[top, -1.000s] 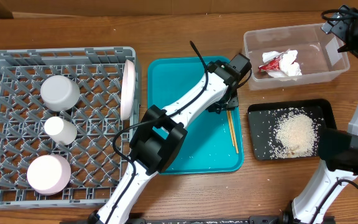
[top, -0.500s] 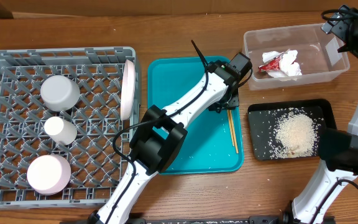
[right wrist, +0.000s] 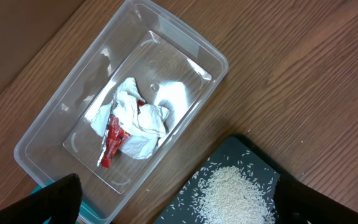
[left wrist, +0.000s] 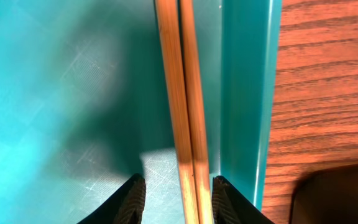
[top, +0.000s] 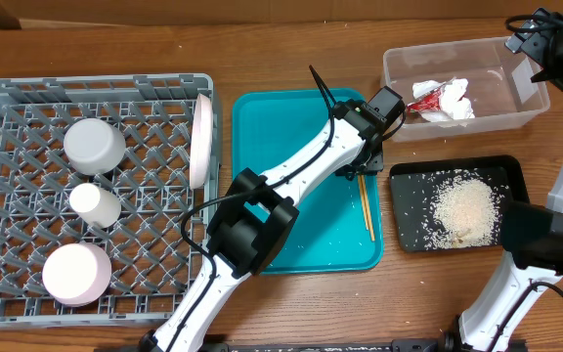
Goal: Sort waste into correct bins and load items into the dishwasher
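found left gripper (left wrist: 179,186) half open astride thin wooden chopsticks (left wrist: 180,81) at right edge of teal rectangular tray (left wrist: 55,62), unclamped; right gripper (right wrist: 179,202) wide open, empty

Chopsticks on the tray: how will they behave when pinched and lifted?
The chopsticks look thin, straight, wooden, so probably stiff and light. Two loose sticks side by side may roll or split in the left gripper. Lying close to the tray wall, they leave little room.
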Action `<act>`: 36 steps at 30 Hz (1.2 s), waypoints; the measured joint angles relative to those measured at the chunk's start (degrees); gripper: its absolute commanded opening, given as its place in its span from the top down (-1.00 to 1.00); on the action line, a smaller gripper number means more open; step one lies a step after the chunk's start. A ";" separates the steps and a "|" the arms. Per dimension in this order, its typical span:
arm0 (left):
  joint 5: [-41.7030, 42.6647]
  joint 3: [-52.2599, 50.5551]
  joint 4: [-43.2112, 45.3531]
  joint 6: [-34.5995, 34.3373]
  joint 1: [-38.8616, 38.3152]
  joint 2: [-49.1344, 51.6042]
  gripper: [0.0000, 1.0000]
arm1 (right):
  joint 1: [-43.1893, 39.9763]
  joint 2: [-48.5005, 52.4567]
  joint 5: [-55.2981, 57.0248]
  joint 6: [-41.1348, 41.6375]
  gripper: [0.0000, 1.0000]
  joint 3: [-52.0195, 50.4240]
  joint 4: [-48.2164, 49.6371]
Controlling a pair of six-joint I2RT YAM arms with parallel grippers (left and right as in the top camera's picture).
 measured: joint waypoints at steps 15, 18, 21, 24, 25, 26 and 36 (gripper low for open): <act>-0.02 0.81 -2.27 -0.15 1.53 -0.07 0.29 | 0.00 0.00 0.02 0.02 -1.00 0.00 0.00; 0.00 1.14 -2.25 -0.15 1.79 -0.22 0.29 | 0.00 0.00 0.02 0.02 -1.00 0.00 0.02; -0.02 1.14 -1.86 -0.15 1.79 -0.24 0.28 | 0.00 0.00 -0.02 0.00 -1.00 0.00 0.00; -0.02 1.16 -1.20 -0.15 1.77 -0.26 0.28 | 0.00 0.00 0.02 0.00 -1.00 0.00 0.00; -0.09 1.16 -1.09 -0.20 1.66 -0.26 0.28 | 0.00 0.00 0.00 0.00 -1.00 0.00 0.02; -0.39 1.16 -1.07 -0.24 1.55 -0.26 0.28 | 0.00 0.00 0.00 0.02 -1.00 0.00 0.00; -0.87 1.16 -0.96 -1.07 1.40 -0.24 0.27 | 0.00 0.00 0.00 0.00 -1.00 0.00 0.00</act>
